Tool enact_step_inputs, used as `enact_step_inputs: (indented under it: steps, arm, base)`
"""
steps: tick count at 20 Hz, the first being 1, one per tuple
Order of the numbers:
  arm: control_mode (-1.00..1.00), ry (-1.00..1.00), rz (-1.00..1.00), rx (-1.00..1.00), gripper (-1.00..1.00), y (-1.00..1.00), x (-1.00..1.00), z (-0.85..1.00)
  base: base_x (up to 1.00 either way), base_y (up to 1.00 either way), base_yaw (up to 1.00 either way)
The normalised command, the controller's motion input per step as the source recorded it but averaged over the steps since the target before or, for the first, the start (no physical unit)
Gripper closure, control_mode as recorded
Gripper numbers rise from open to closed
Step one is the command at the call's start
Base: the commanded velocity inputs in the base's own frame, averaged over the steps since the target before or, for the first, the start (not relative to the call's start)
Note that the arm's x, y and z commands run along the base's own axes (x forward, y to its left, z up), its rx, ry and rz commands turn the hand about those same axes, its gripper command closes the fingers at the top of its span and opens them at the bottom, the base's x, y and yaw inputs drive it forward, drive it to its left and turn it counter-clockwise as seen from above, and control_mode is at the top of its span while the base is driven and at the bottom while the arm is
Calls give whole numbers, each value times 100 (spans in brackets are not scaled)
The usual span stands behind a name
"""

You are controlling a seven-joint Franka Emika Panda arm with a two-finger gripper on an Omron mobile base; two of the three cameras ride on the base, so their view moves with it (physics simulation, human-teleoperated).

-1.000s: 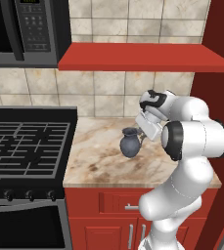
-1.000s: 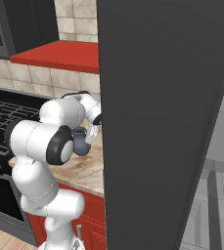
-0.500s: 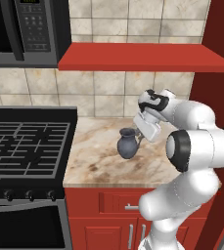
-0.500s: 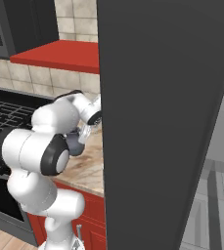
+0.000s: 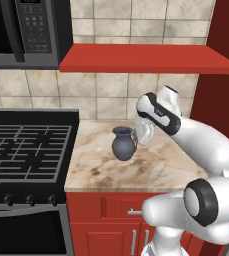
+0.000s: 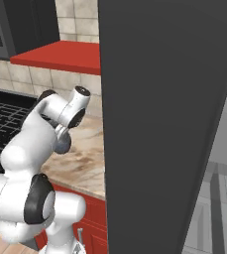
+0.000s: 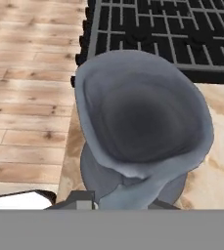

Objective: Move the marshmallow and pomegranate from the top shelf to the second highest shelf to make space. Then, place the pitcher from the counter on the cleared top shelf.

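Blue-grey pitcher [image 5: 123,145] is hanging above the marbled counter [image 5: 136,170], the gripper [image 5: 137,136] clenching its handle at three o'clock.

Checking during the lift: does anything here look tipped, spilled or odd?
Nothing stands out. The pitcher hangs upright above the counter with nothing spilled around it, and the gripper is shut on its handle side.
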Motion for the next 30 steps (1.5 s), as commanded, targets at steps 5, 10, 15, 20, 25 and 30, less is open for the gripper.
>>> enact_step_inputs:
  steps: [5, 10, 15, 20, 25, 30]
  arm:
    - [-100, -18, -57, 0, 100, 24, -90, 8]
    - [-100, -27, -57, 1, 100, 15, -54, 33]
    - [-100, -29, -58, 3, 100, 2, -36, 56]
    - [-100, -20, -50, 6, 100, 0, -32, 69]
    - [-100, -2, -33, 15, 100, 0, -35, 89]
    - [-100, 12, -11, 25, 100, 0, -38, 74]
  base:
    - [0, 0, 0]
    - [0, 0, 0]
    - [0, 0, 0]
    - [0, 0, 0]
    - [0, 0, 0]
    - [0, 0, 0]
